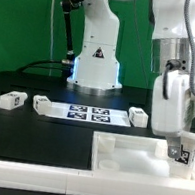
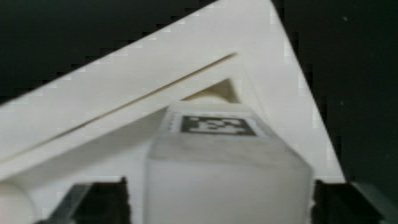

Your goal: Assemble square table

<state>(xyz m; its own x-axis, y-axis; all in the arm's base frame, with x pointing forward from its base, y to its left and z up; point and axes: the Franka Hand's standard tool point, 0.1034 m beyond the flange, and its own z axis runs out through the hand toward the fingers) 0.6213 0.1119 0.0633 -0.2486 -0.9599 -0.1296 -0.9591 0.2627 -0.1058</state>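
The square table slab (image 1: 129, 144), white with a raised rim, lies at the front on the exterior view's right. My gripper (image 1: 183, 145) is opening around a white leg (image 1: 183, 155) with a tag that stands upright in the slab's corner on the right. In the wrist view the leg (image 2: 217, 150) fills the space between my dark fingers (image 2: 98, 202), with the slab's corner (image 2: 107, 110) beneath it. Three more legs lie on the black table: two on the left (image 1: 12, 98) (image 1: 41, 102) and one (image 1: 136, 115) right of the marker board.
The marker board (image 1: 88, 112) lies flat in the middle of the table. A long white border rail (image 1: 44, 169) runs along the front and turns up the left side. The robot's white base (image 1: 96, 60) stands behind the board.
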